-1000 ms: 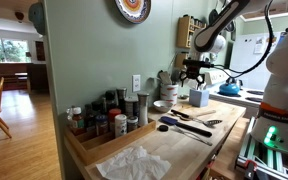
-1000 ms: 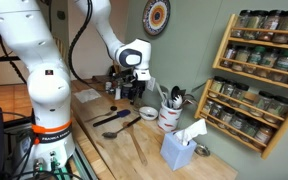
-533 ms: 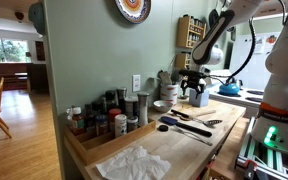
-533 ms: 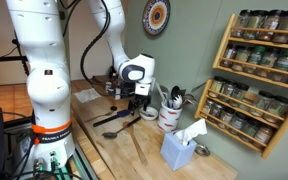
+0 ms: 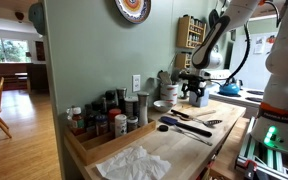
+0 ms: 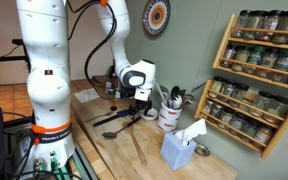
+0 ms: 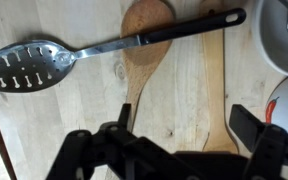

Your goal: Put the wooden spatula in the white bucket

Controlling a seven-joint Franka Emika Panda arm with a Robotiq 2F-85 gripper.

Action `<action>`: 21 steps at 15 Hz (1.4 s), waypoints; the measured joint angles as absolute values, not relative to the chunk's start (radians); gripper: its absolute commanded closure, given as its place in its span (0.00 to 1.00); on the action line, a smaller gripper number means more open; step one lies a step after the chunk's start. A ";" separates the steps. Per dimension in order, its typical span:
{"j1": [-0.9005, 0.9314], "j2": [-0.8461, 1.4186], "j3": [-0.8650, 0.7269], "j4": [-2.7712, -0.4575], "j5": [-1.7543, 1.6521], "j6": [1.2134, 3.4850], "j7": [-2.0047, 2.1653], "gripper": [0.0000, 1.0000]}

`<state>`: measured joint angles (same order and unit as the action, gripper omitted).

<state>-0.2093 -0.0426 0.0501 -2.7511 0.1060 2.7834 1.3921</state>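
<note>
Below the claw point(image 7: 179, 140), the wooden spatula point(image 7: 212, 90) is seen in the wrist view lying flat on the table point(image 7: 64, 120), its broad flat length running straight ahead from between the two fingers. The fingers are spread wide apart and nothing is pinched between them; whether either one touches the wood cannot be told. Just beside the spatula, on the other side of the claw's midline, a wooden spoon point(image 7: 144, 50) is laid almost parallel to it, with its rounded head pointing away from the claw. A slotted spoon point(image 7: 29, 65) with a black handle is laid crosswise ahead of the claw, over the head of the wooden spoon and across the far end of the spatula.

In an exterior view the claw point(image 6: 139, 108) is held low over the table, and the white bucket point(image 6: 169, 118) is found just beside it, upright and apart from it, with dark utensils standing in it. A blue box point(image 6: 181, 150) is set beyond the bucket, farther from the claw. A black spatula point(image 6: 114, 118) is seen on the table near the claw, on the side away from the bucket.

In an exterior view the claw point(image 5: 195, 95) is likewise shown low, and a tray of jars point(image 5: 109, 125) is placed well apart from it
</note>
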 measured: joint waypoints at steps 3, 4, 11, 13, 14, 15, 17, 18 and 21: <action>-0.184 -0.027 0.023 -2.732 0.094 2.773 1.386 0.00; -0.176 -0.012 0.016 -2.718 0.080 2.768 1.374 0.00; -0.133 0.132 -0.059 -2.591 -0.009 2.761 1.355 0.00; -0.124 0.170 -0.077 -2.565 -0.008 2.763 1.336 0.00; -0.119 0.188 -0.084 -2.555 -0.004 2.765 1.327 0.00; -0.115 0.205 -0.090 -2.545 -0.004 2.767 1.319 0.00; -0.107 0.239 -0.097 -2.528 0.008 2.775 1.302 0.00; -0.105 0.256 -0.098 -2.520 0.024 2.784 1.289 0.00; -0.097 0.306 -0.105 -2.493 0.066 2.815 1.264 0.00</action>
